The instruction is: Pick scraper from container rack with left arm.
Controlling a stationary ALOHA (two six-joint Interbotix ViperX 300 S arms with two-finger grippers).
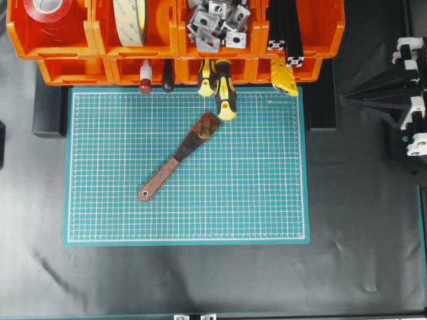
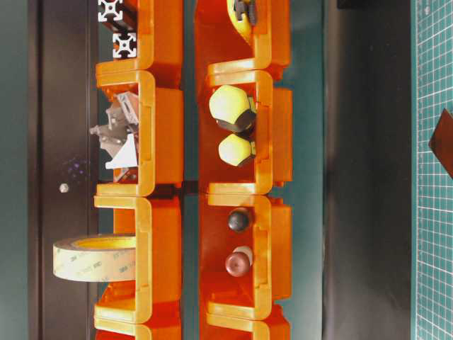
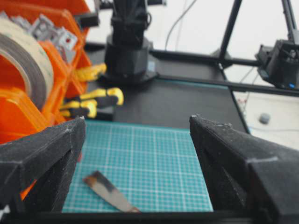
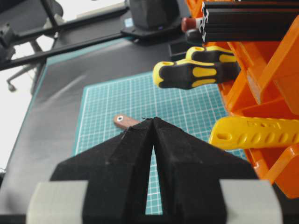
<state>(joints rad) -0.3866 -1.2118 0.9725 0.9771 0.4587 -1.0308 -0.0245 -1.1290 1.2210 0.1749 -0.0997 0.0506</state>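
black table surface carries a green mat just in front of the container rack. we find the scraper lying flat and diagonal on this mat, blade tip just below the yellow-and-black screwdrivers. our left gripper has its jaws spread wide, holding nothing. our right gripper has its jaws pressed together.

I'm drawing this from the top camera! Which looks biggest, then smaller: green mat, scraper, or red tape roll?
1. Green mat, by far.
2. Scraper.
3. Red tape roll, though the picture's edge cuts it off, so its spot below the scraper is unsure.
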